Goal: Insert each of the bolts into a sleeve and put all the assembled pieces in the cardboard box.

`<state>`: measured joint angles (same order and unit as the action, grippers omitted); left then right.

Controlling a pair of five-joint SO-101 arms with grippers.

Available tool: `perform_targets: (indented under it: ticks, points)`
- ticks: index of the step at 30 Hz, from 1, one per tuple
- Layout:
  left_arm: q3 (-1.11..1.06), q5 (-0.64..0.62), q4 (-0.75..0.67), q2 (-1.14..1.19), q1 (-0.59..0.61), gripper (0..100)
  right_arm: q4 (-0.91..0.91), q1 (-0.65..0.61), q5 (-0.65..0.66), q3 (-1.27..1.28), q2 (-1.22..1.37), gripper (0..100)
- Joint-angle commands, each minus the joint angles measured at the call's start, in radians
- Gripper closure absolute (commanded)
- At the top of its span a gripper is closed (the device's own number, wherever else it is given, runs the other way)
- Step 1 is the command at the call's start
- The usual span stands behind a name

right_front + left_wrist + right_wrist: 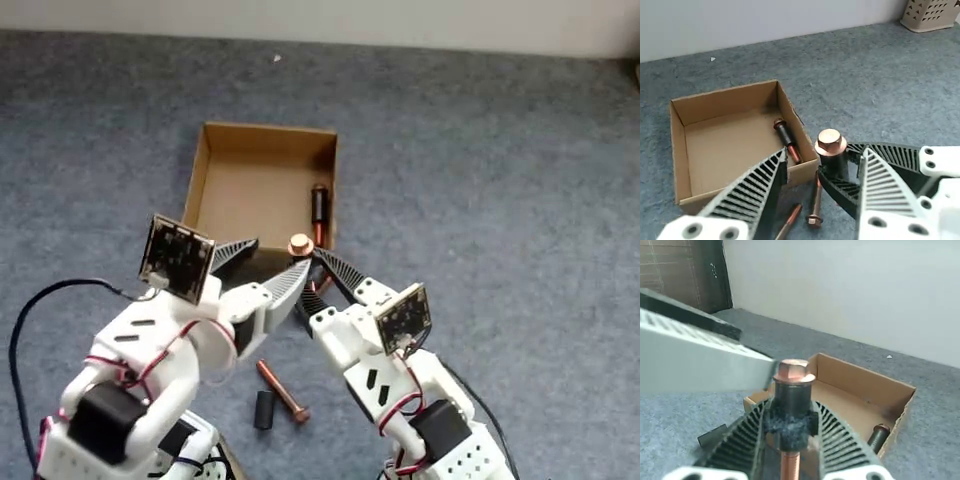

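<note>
Open brown box (262,130) – one sleeved bolt (319,208) lies inside along a wall; another assembly (299,245) is held upright in the right gripper – loose bolt (282,389) and black sleeve (264,409) lie farther off.

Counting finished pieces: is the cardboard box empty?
No, one sleeved bolt lies inside the cardboard box, against a side wall.

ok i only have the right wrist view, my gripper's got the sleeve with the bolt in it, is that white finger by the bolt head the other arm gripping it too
observer: no, the high view shows the left gripper open, fingers spread by the bolt head; your right gripper alone clamps the held sleeve.
operator: any loose parts on the table
observer: yes, the high view has a loose bolt lying beside a bare sleeve, well short of the cardboard box.
operator: anything nearer the box
observer: the left wrist view shows another bolt lying just outside its front wall.
</note>
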<state>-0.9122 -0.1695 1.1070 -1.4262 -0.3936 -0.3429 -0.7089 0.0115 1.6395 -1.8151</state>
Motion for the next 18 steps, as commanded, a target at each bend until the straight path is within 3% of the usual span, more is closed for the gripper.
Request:
perform_targets:
  ticks: [1, 8, 15, 18]
  points:
    - [0.099, 0.077, 0.064, -0.008, 0.047, 78, 0.012, 0.031, 0.003, -0.064, -0.013, 99.5]
    - [-0.007, 0.163, 0.063, -0.008, 0.335, 86, -0.214, 0.162, -0.089, -0.068, -0.012, 99.5]
    - [-0.257, 0.163, 0.055, -0.008, 0.573, 91, -0.312, 0.168, -0.089, -0.071, 0.001, 99.5]
    - [-0.371, 0.164, -0.031, -0.008, 0.644, 91, -0.294, 0.166, -0.087, -0.148, 0.096, 99.5]
